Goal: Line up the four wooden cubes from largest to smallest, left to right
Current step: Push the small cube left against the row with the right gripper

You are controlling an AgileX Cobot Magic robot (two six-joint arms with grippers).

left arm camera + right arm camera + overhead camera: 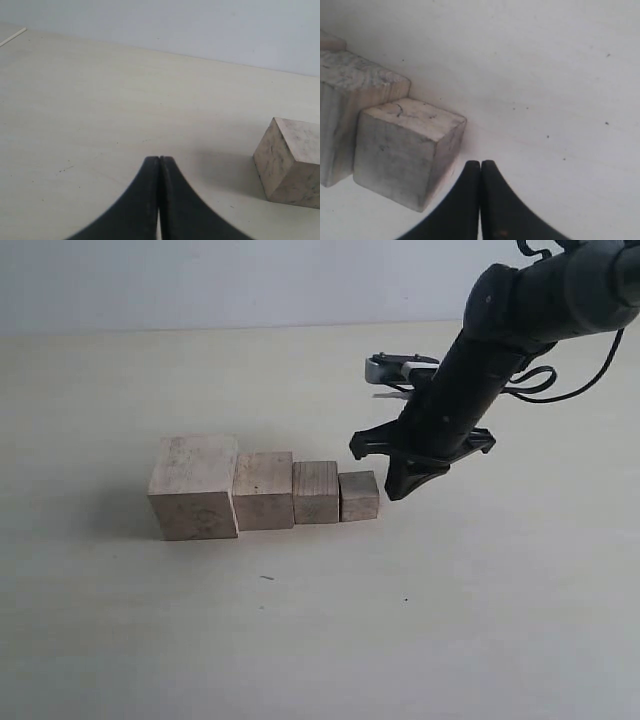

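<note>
Row of four wooden cubes point(263, 490) sat on the tabletop point(420, 640), faces touching, sizes stepping down toward the right jaws. Smallest cube point(358, 495) lay just beside those tips, not touching them; the row's long axis ran straight away from them. Right jaws were pressed together, empty, low near the tabletop. Left jaws were also together w/ nothing held, largest cube point(292, 162) off to one side, apart. Right arm point(500, 350) was nearer the small end. Order looked complete, so prob. a leftward push on the small end remained.
</note>
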